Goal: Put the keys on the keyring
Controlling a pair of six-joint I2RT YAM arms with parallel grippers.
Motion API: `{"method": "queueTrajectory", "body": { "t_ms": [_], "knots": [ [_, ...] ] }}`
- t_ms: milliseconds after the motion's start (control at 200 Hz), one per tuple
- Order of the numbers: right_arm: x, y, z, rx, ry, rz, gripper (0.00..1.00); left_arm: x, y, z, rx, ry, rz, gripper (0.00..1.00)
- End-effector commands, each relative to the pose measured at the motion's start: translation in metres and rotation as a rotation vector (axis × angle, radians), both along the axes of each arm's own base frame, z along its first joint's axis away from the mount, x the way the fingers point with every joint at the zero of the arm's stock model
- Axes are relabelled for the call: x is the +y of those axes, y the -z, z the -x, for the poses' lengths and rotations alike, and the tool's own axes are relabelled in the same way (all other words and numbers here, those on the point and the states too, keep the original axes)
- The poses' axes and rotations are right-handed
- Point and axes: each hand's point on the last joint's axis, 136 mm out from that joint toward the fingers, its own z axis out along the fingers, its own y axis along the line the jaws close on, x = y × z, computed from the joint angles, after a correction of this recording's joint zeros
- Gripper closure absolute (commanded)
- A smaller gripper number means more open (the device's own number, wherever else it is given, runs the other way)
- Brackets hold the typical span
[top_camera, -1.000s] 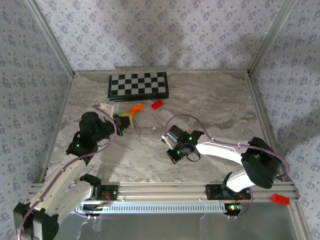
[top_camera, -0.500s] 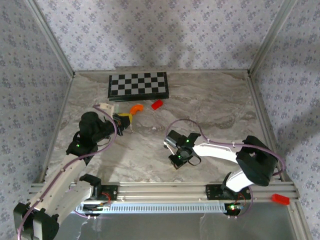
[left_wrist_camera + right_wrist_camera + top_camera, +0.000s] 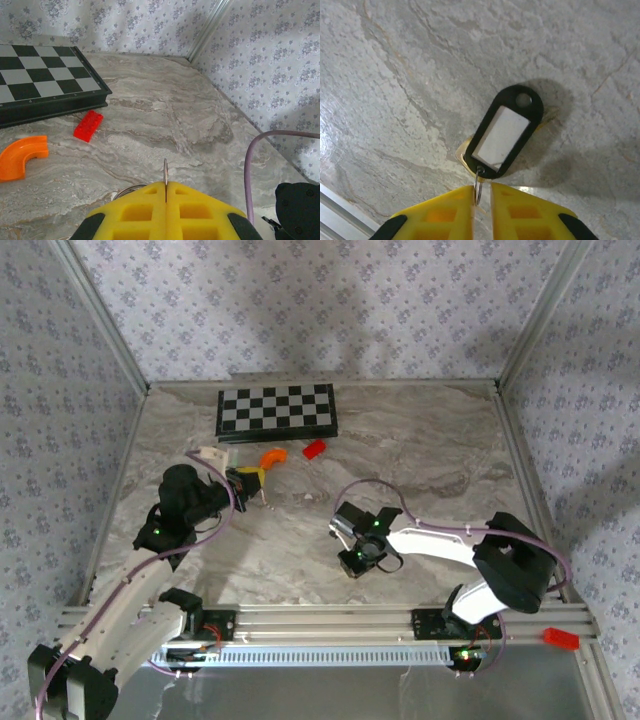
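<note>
Right gripper (image 3: 482,187) stood narrowly spread around the small loop (image 3: 477,186) of the black key tag (image 3: 502,132) lying just ahead; left gripper (image 3: 166,186) pinched the keyring (image 3: 165,172) edge-on. I judged the pickup unfinished: next, a firm pinch, then threading. Most of the keyring hid inside that grip.
</note>
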Motion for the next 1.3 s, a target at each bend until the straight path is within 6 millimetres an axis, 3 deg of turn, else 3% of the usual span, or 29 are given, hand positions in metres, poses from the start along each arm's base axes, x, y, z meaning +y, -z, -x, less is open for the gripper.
{"method": "queueTrajectory", "body": {
  "t_ms": [0,195,410,805,1294],
  "knots": [
    [0.001,-0.007,0.004,0.001,0.027,-0.038,0.73,-0.004,-0.013,0.0,-0.051,0.018,0.022,1.0],
    [0.008,-0.018,0.0,-0.04,0.072,-0.133,0.62,-0.004,-0.012,0.0,-0.049,0.019,0.021,1.0],
    [0.001,-0.021,-0.002,-0.049,0.116,-0.166,0.61,-0.005,-0.014,0.001,-0.054,0.024,0.026,1.0],
    [0.006,-0.01,0.004,-0.03,0.067,-0.139,0.7,-0.005,-0.013,0.001,-0.051,0.027,0.029,1.0],
    [0.006,-0.007,-0.006,-0.073,0.041,-0.063,0.85,-0.005,-0.015,0.003,-0.059,0.028,0.03,1.0]
  ]
}}
